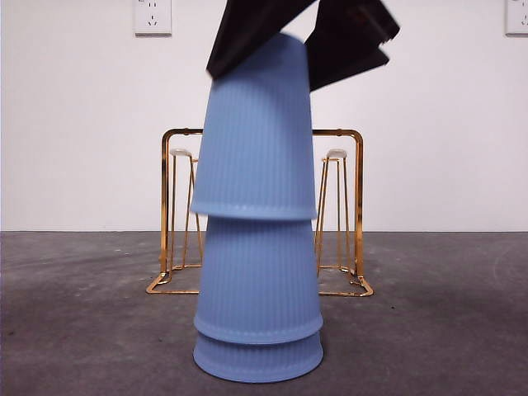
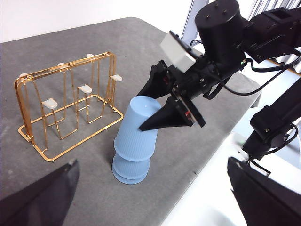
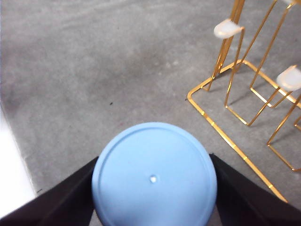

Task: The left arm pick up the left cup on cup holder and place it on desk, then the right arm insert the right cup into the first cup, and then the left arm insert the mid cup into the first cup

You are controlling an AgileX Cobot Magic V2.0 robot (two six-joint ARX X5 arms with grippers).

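While my right jaws (image 1: 301, 45) were clamped on the top blue cup (image 1: 256, 132), one jaw on each side near its flat end, I held it upside down and a bit tilted. Its open rim sat over the middle blue cup (image 1: 259, 276), which was also upside down. That cup covered the bottom blue cup (image 1: 257, 361), and only the rim of the bottom one showed. The stack stood on the dark grey counter (image 1: 445, 330), just in front of the gold cup holder (image 1: 356, 206). The cup holder's pegs (image 2: 85, 89) with pale tips had no cups on them. From my right wrist I saw the round flat end of the top cup between my two black jaws. My left jaws (image 2: 155, 197) were apart and held nothing, well away from the stack, near the counter's edge.
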